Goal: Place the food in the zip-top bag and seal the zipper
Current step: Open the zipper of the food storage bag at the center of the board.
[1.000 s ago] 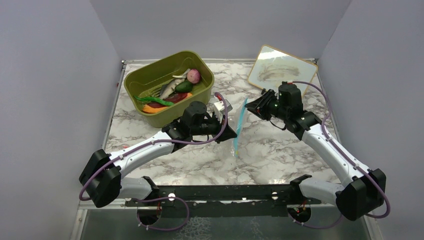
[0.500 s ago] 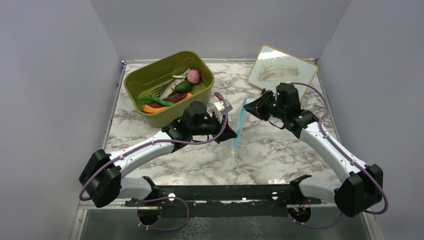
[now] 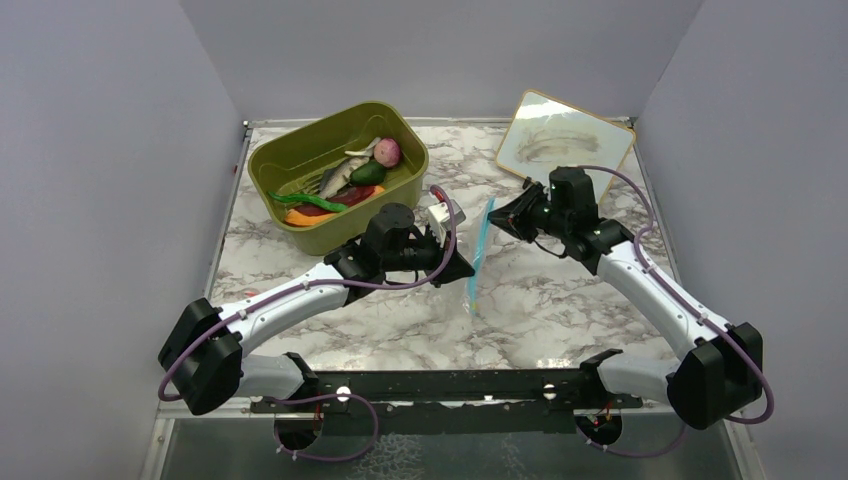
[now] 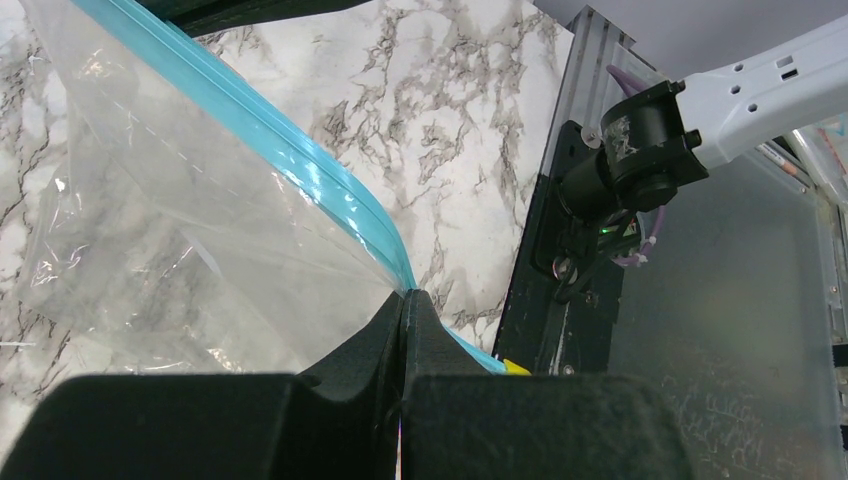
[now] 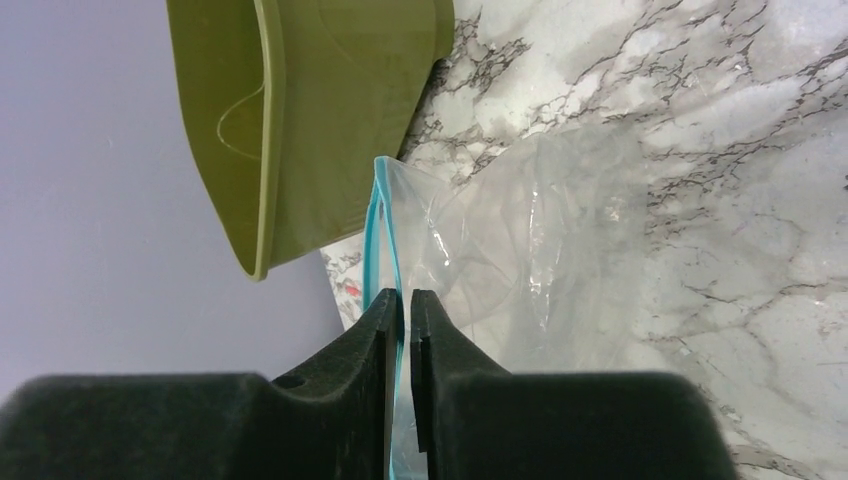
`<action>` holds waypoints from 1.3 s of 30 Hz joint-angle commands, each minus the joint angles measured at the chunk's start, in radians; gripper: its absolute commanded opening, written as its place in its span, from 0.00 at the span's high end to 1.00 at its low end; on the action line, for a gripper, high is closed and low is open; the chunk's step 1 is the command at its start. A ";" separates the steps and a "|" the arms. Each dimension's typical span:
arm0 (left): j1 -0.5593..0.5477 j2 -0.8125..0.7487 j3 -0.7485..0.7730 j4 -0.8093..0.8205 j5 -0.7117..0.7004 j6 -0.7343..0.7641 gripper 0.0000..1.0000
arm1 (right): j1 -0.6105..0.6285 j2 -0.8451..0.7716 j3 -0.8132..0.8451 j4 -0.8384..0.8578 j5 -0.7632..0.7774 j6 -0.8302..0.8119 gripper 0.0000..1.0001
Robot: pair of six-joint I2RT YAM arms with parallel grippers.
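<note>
Marble-patterned table (image 3: 560, 320), plain grey walls (image 3: 100, 150) on three sides, a framed board (image 3: 565, 140) propped at the back. My left pincer (image 4: 403, 296) is pressed together on the zipper (image 4: 300, 170). My right pincer (image 5: 400, 296) is closing on that blue strip too, with the zip-top bag (image 3: 476, 255) held upright between us. The food (image 3: 345, 182) lies in the olive tub (image 3: 300, 150). From above the bag is edge-on, so I can't read its mouth.
</note>
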 commanded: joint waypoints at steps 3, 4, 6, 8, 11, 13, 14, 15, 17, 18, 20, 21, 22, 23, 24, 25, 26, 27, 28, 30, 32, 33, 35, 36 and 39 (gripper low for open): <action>-0.005 -0.008 0.031 0.003 -0.006 0.015 1.00 | -0.003 -0.008 -0.003 0.044 0.018 -0.071 0.99; -0.005 -0.010 0.036 -0.011 -0.017 0.018 1.00 | -0.003 -0.017 -0.005 0.054 0.021 -0.095 0.99; -0.005 -0.019 0.049 -0.051 -0.053 0.020 0.91 | -0.003 -0.045 -0.005 0.070 0.030 -0.141 0.99; -0.005 -0.026 0.067 -0.102 -0.118 0.011 0.72 | -0.003 -0.079 -0.010 0.086 0.031 -0.175 0.99; -0.005 -0.038 0.091 -0.146 -0.161 -0.001 0.51 | -0.004 -0.132 -0.039 0.135 -0.015 -0.213 0.99; -0.005 -0.047 0.100 -0.142 -0.167 -0.020 0.44 | -0.003 -0.155 -0.051 0.159 -0.067 -0.224 0.99; -0.004 -0.049 0.108 -0.136 -0.167 -0.031 0.39 | -0.003 -0.162 -0.053 0.164 -0.090 -0.225 0.99; -0.005 -0.050 0.115 -0.128 -0.167 -0.042 0.36 | -0.003 -0.167 -0.055 0.167 -0.112 -0.223 0.99; -0.005 -0.046 0.136 -0.110 -0.166 -0.064 0.27 | -0.003 -0.181 -0.059 0.176 -0.150 -0.214 0.99; -0.005 -0.043 0.146 -0.101 -0.166 -0.072 0.24 | -0.004 -0.189 -0.057 0.178 -0.160 -0.210 0.99; -0.005 -0.032 0.167 -0.087 -0.166 -0.080 0.18 | -0.004 -0.202 -0.051 0.172 -0.163 -0.209 0.99; -0.005 -0.026 0.175 -0.079 -0.166 -0.081 0.16 | -0.003 -0.206 -0.046 0.162 -0.154 -0.210 0.99; -0.005 -0.019 0.181 -0.071 -0.166 -0.083 0.15 | -0.003 -0.211 -0.037 0.150 -0.145 -0.211 0.99; -0.005 -0.013 0.187 -0.062 -0.165 -0.086 0.14 | -0.003 -0.213 -0.030 0.139 -0.136 -0.212 0.99; -0.005 -0.002 0.190 -0.053 -0.164 -0.090 0.13 | -0.003 -0.215 -0.025 0.131 -0.133 -0.213 0.99; -0.005 0.004 0.194 -0.045 -0.163 -0.095 0.13 | -0.003 -0.218 -0.023 0.126 -0.132 -0.211 0.99; -0.004 0.013 0.197 -0.037 -0.161 -0.100 0.13 | -0.004 -0.221 -0.022 0.126 -0.134 -0.209 0.99; -0.004 0.020 0.201 -0.034 -0.162 -0.103 0.13 | -0.004 -0.224 -0.023 0.128 -0.136 -0.204 0.99; -0.005 0.031 0.206 -0.031 -0.163 -0.105 0.14 | -0.003 -0.227 -0.027 0.130 -0.138 -0.199 0.99; -0.005 0.048 0.214 -0.029 -0.162 -0.107 0.18 | -0.003 -0.233 -0.032 0.136 -0.139 -0.191 0.99; -0.005 0.064 0.219 -0.022 -0.159 -0.108 0.21 | -0.004 -0.235 -0.036 0.137 -0.140 -0.187 0.99; -0.005 0.071 0.220 -0.019 -0.158 -0.109 0.23 | -0.004 -0.236 -0.037 0.136 -0.141 -0.186 0.99; -0.004 0.084 0.219 -0.013 -0.158 -0.111 0.25 | -0.003 -0.236 -0.037 0.136 -0.143 -0.184 0.99; -0.005 0.089 0.220 -0.007 -0.155 -0.113 0.25 | -0.003 -0.236 -0.037 0.136 -0.144 -0.183 0.99; -0.004 0.101 0.217 0.013 -0.144 -0.129 0.28 | -0.004 -0.239 -0.039 0.138 -0.145 -0.183 0.99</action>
